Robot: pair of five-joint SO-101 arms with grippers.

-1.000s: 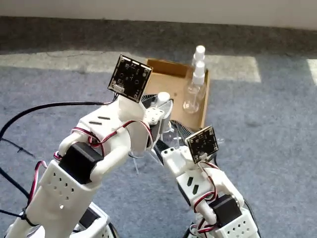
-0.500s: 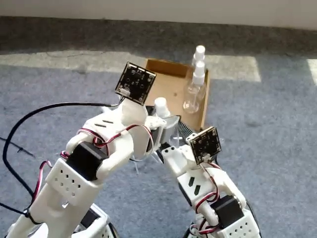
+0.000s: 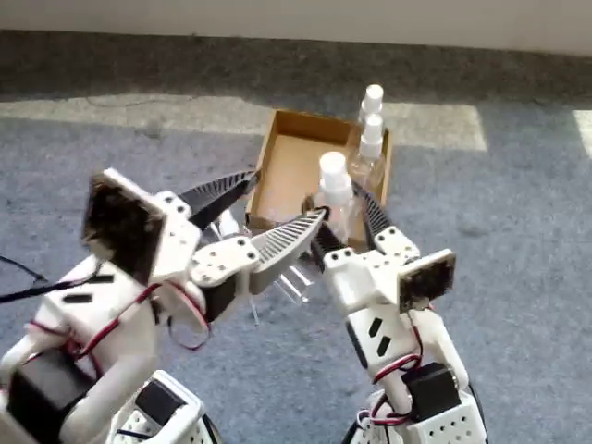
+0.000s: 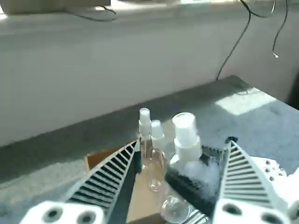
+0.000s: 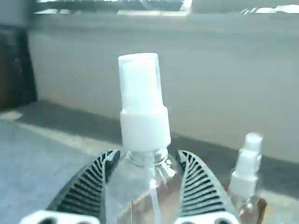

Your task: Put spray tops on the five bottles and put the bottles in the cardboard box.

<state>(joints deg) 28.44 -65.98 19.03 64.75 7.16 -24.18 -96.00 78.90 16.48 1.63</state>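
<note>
A plain indoor workroom, perhaps an office or a hobby lab. The surface (image 3: 518, 240) is covered in grey carpet-like fabric crossed by sun patches (image 3: 111, 116). A bare pale wall (image 4: 93, 70) rises behind it, and thin black cables (image 4: 231, 55) hang from a ledge (image 4: 140, 7) above.

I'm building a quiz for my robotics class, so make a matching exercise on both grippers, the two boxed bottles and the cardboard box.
1 left gripper
2 right gripper
3 two bottles
4 cardboard box

A shut on a capped bottle
B open
C on the grey surface
D standing in the box

Pairs: 1-B, 2-A, 3-D, 4-C
</note>
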